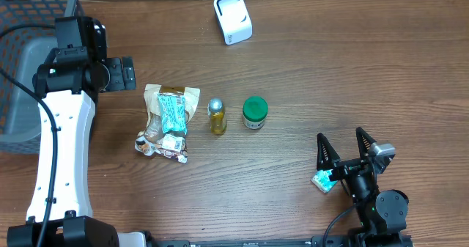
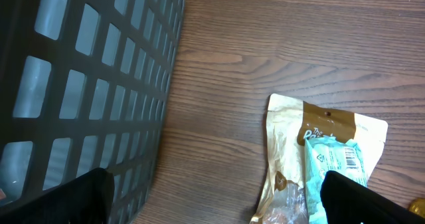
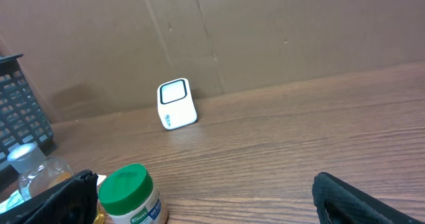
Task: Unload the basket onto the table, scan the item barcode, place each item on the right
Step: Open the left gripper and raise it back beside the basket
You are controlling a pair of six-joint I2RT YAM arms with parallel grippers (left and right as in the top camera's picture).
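A white barcode scanner [image 1: 233, 17] stands at the back of the table, also in the right wrist view as the scanner [image 3: 176, 103]. Mid-table lie a tan snack bag [image 1: 170, 99] with a teal packet [image 1: 174, 115] on it, its barcode facing up [image 2: 350, 159]. Beside them stand a small gold bottle [image 1: 217, 116] and a green-lidded jar [image 1: 254, 113]. My left gripper [image 1: 119, 72] hovers left of the bags, open and empty, as the left wrist view [image 2: 216, 211] shows. At the front right my right gripper [image 1: 343, 146] is open and empty, facing the back of the table.
A dark mesh basket [image 1: 22, 49] sits at the table's left edge, close beside the left gripper [image 2: 80, 84]. A crumpled clear wrapper [image 1: 161, 144] lies in front of the bags. Brown cardboard walls the back [image 3: 265, 31].
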